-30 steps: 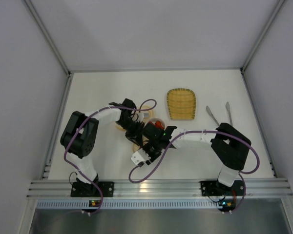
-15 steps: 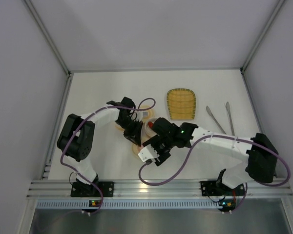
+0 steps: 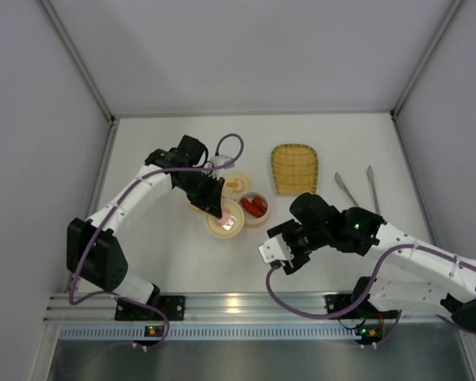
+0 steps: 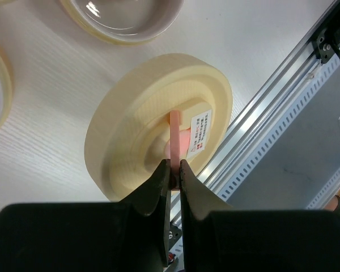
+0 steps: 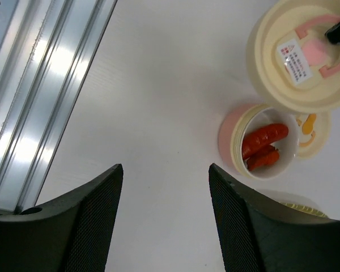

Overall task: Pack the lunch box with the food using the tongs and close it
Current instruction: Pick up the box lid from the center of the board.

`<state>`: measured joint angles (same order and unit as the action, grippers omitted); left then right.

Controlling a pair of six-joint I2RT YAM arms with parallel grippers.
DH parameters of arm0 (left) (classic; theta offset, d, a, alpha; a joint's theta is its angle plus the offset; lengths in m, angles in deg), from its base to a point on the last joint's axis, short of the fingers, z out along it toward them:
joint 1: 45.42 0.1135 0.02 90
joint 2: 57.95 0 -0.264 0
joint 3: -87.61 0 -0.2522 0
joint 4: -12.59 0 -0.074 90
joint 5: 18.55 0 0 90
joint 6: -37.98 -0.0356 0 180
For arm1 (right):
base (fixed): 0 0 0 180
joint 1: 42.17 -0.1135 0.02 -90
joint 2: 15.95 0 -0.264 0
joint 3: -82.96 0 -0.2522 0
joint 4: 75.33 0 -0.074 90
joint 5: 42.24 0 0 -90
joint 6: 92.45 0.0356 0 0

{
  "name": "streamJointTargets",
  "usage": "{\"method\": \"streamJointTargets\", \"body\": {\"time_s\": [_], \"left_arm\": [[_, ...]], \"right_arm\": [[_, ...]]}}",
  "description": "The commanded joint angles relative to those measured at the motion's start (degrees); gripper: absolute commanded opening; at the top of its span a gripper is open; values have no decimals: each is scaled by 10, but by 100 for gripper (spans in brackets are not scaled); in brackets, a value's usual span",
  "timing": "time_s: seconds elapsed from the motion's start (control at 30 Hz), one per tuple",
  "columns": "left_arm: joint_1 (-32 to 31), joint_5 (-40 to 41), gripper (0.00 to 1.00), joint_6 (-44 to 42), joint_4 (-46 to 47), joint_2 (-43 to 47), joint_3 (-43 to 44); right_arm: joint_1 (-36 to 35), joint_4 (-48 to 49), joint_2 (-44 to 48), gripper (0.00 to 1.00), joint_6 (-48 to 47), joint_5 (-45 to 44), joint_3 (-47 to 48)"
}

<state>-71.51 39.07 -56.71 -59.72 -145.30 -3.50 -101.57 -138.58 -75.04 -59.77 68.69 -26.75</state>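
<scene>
Two slim silver arms of the tongs (image 3: 345,189) lie on the white tabletop (image 3: 166,254) right of the woven yellow tray (image 3: 293,169). Long axis runs near-far, splayed ends toward the far wall; only the top view shows them. Red sausages (image 5: 264,139) lie in a round pink cup (image 5: 226,136). Left tool (image 4: 174,164) pinched tight on the pink tab (image 4: 175,133) of the round cream lid (image 4: 130,130). Right tool (image 5: 164,170) spread wide, empty.

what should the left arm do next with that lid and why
Probably carry the lid sideways over the pink cup and lower it. The left gripper is shut on the lid's pink handle, the sausages already lie in that open cup, and the right gripper stands open, clear of it.
</scene>
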Motion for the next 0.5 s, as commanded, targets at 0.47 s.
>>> {"method": "streamJointTargets", "body": {"time_s": [0.47], "left_arm": [[12,-39,0,45,23,-149,203]], "right_arm": [[354,-32,-1,66,120,87,15]]}}
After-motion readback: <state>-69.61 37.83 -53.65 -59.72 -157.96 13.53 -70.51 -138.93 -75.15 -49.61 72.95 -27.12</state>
